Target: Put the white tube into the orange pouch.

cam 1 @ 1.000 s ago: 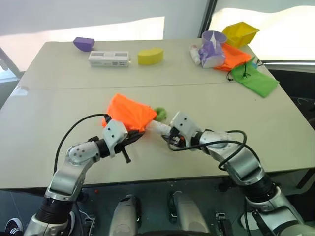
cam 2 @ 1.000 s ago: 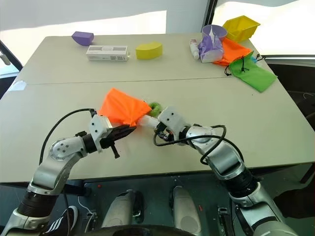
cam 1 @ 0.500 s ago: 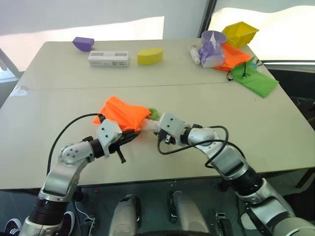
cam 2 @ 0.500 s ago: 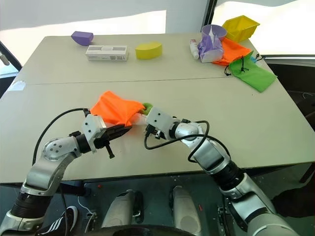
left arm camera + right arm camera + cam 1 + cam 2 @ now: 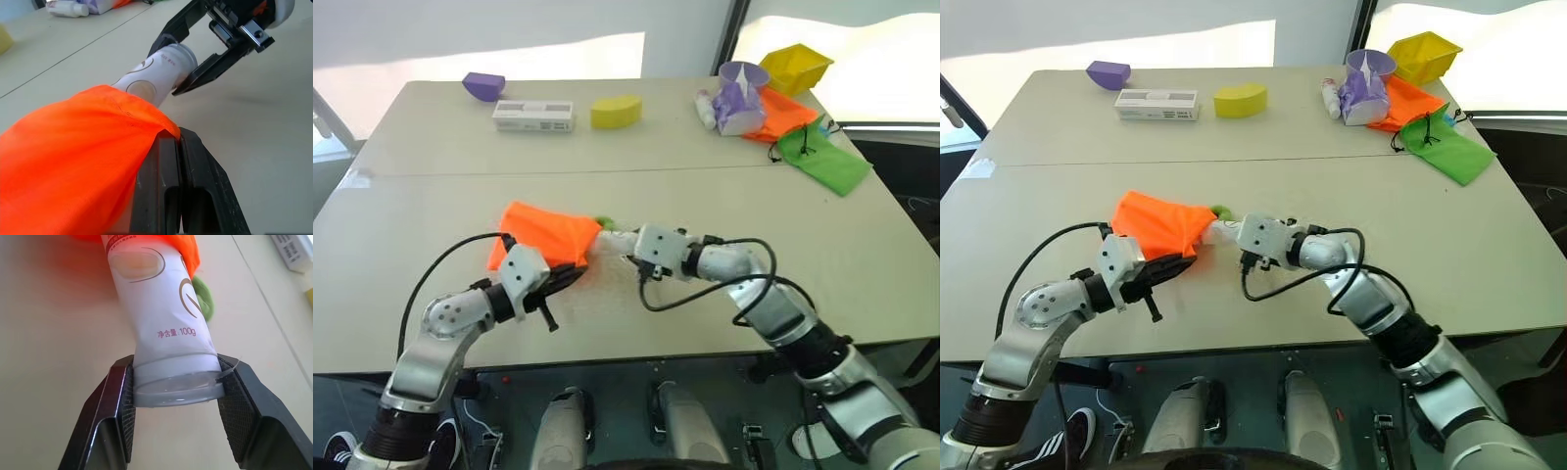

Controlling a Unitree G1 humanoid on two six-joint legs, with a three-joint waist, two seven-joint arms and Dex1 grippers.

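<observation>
On the near half of a pale beige tabletop (image 5: 862, 264) we see the bright neon-orange fabric drawstring pouch (image 5: 543, 233) lying crumpled, its mouth turned toward the robot's right. The left gripper (image 5: 570, 279), with its two black fingers pressed together, pinches the near edge of the pouch's mouth; in the left wrist view we see the orange cloth draped over the closed fingers (image 5: 195, 191). The right gripper (image 5: 173, 396) holds the wide end of the slim white squeeze tube (image 5: 156, 323) between its two black pads (image 5: 234, 406), the jaws set partly apart at the width of the tube. We find the tube lying nearly level between the two grippers, with its far end hidden under the orange cloth at the pouch's mouth and its printed body still outside. A small green ring (image 5: 203, 296) sits just beside the tube at the pouch's mouth. Along the far edge of the table we note, from the robot's left to its right, a purple rounded block (image 5: 483, 85), a flat white rectangular box with grey print (image 5: 532, 116) and a yellow rounded block (image 5: 615, 112). At the far right corner stand a lilac cup (image 5: 740, 80), a small white-and-pink bottle (image 5: 707, 107) lying on its side, a darker orange cloth pouch (image 5: 783, 111), a green fabric pouch (image 5: 824, 159) and a yellow open bin (image 5: 793, 65), all well apart from both grippers.
</observation>
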